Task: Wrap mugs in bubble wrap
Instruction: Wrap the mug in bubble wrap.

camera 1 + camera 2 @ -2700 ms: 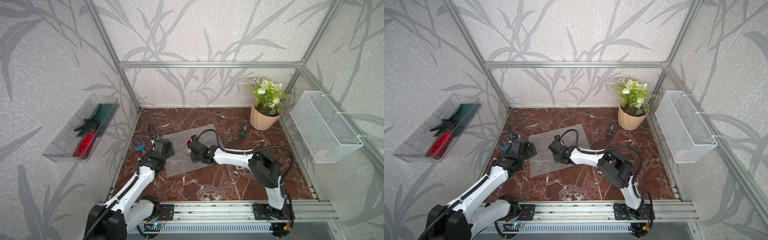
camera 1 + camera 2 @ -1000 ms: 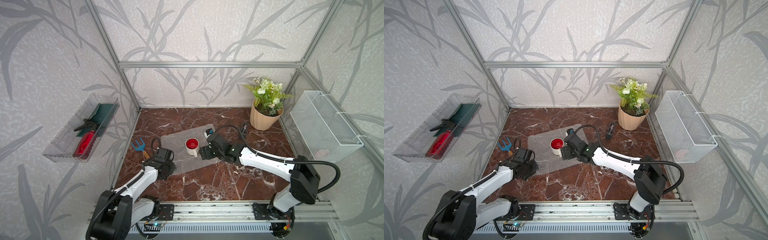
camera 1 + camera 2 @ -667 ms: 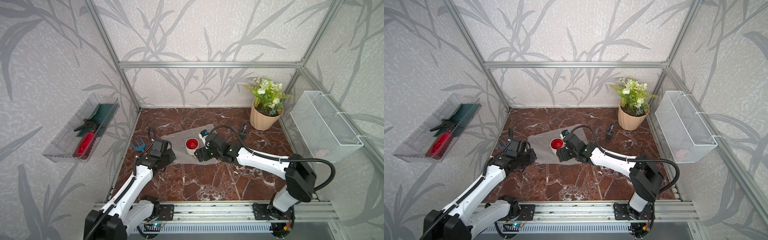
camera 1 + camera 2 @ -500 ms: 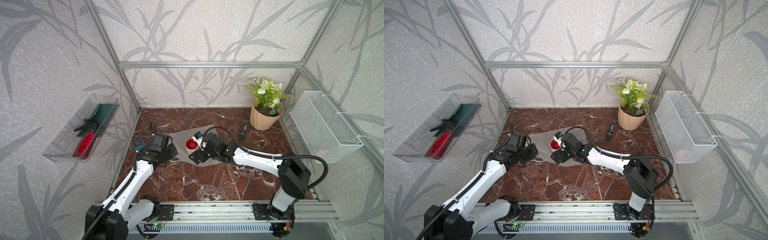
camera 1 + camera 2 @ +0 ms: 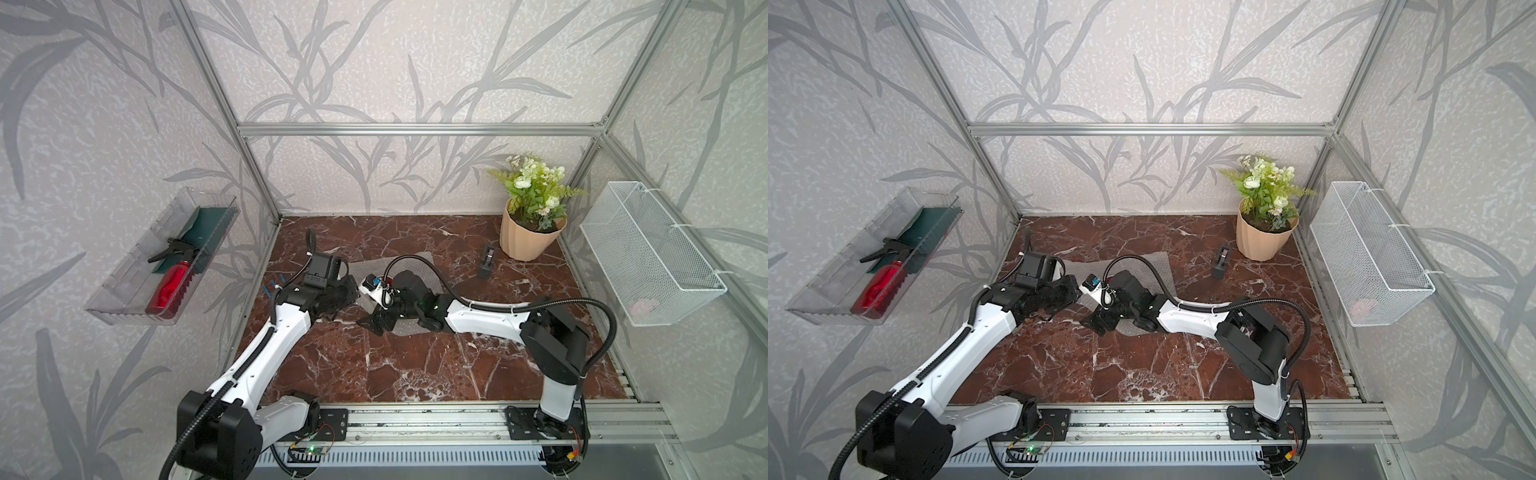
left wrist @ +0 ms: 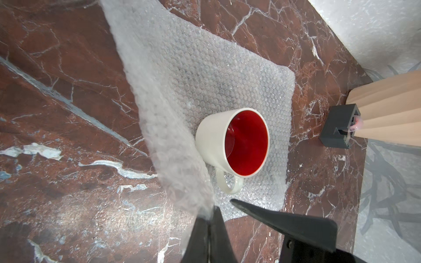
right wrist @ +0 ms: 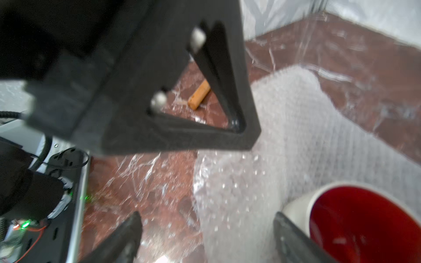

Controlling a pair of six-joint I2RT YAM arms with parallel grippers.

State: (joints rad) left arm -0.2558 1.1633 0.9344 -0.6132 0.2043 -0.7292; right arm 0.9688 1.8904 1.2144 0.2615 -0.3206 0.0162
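The mug (image 6: 214, 139), cream outside and red inside, stands upright on the bubble wrap (image 6: 205, 75), its handle towards both grippers. My left gripper (image 6: 208, 213) is shut on the near edge of the bubble wrap and holds it lifted as a flap beside the mug. In the right wrist view the mug (image 7: 298, 205) is just past one finger of my right gripper (image 7: 207, 227), which is open, with the raised bubble wrap (image 7: 284, 148) ahead of it. In both top views the two grippers (image 5: 351, 296) (image 5: 372, 322) meet over the sheet (image 5: 415, 270), and the right wrist hides most of the mug.
A peach plant pot (image 5: 525, 239) stands at the back right with a small black holder (image 5: 486, 266) in front of it. A white wire basket (image 5: 648, 253) hangs on the right wall and a clear tray (image 5: 166, 262) on the left. A blue hand rake (image 5: 272, 286) lies by the left arm.
My left gripper has lifted the wrap's near edge and carried it back towards the mug. My right gripper has swung left, round to the front of the mug.
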